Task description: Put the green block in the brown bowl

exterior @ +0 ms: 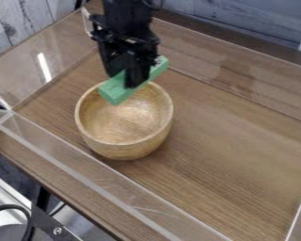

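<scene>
**A:** Eyes on the gripper (131,75): it is pointing straight down, black fingers partly spread and clamping the green block (129,82) between them. The jaws are not wide open and not together either; they are pressing on the bar's two long sides.

**B:** And the block is sitting at a slant in that grip?

**A:** Yes, it is tilting. One end is poking out up and to the right of the fingers, the other end is dipping down to the left, and the middle stretch is hiding behind the black fingers. It is hanging in the air, touching only the gripper.

**B:** Where is the brown bowl (124,118) in relation to the hand?

**A:** Right below it. The hand is hanging over the bowl's far rim, and the block's lower end is showing against the back edge of the pale inside. Block and bowl are not touching as far as I can tell, though the gap is hard to judge from this angle.

**B:** Anything else around the hand?

**A:** The bowl is standing on a wooden table (229,122) that is spreading out to the right of and beneath the gripper. Clear plastic walls (65,184) are fencing the surface, the near one running well below the hand, with a clear corner bracket (86,21) just to its upper left.
</scene>
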`<state>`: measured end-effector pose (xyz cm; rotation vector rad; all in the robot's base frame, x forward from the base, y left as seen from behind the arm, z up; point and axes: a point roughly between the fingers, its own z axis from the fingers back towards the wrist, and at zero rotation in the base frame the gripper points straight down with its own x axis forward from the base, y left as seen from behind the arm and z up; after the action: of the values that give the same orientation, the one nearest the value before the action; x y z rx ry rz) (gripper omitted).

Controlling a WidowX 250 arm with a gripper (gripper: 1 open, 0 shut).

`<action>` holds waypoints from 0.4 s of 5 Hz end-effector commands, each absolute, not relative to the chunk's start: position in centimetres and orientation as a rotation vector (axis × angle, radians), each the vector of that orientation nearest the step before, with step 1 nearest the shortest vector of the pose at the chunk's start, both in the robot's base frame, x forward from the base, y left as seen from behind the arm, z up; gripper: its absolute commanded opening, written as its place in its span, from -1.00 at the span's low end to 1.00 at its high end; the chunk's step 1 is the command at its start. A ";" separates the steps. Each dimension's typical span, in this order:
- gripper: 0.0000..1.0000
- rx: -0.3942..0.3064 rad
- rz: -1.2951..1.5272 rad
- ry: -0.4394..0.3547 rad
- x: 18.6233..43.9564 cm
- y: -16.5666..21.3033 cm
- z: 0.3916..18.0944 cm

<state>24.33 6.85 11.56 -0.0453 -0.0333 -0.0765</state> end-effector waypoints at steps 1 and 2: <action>-1.00 -0.020 -0.080 -0.052 24.1 7.9 11.4; -1.00 -0.013 -0.093 -0.035 23.4 7.9 10.3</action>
<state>22.94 7.43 9.42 -0.0301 0.0010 -0.0969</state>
